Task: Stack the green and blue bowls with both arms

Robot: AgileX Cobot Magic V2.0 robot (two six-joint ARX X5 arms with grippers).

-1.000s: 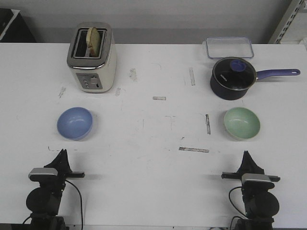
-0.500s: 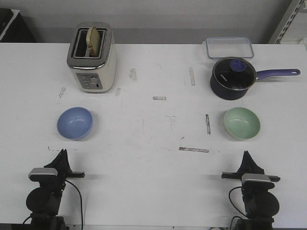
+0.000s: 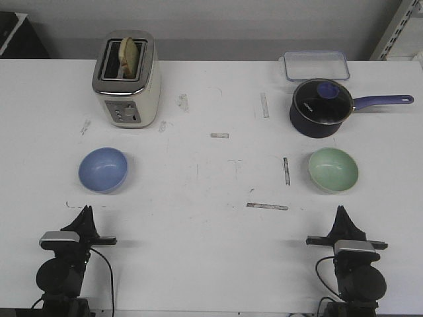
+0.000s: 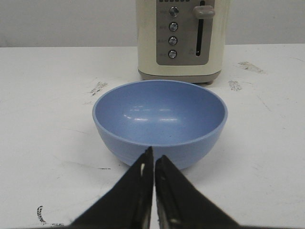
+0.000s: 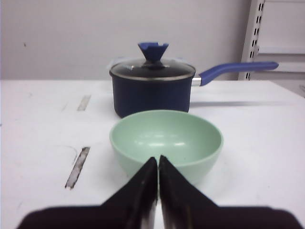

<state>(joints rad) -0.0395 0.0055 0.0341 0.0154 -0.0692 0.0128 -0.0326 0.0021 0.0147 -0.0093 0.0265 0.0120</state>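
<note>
The periwinkle blue bowl [image 3: 103, 169] stands upright on the left of the white table; it also shows in the left wrist view [image 4: 160, 120]. The mint green bowl [image 3: 334, 170] stands upright on the right, also in the right wrist view [image 5: 167, 140]. My left gripper [image 3: 85, 210] rests near the front edge, short of the blue bowl, shut and empty [image 4: 154, 153]. My right gripper [image 3: 340, 211] rests near the front edge, short of the green bowl, shut and empty [image 5: 158, 159].
A cream toaster [image 3: 126, 79] with bread in it stands behind the blue bowl. A dark navy saucepan [image 3: 321, 107] with a glass lid and long handle stands behind the green bowl. A clear plastic container [image 3: 316, 65] lies at the back right.
</note>
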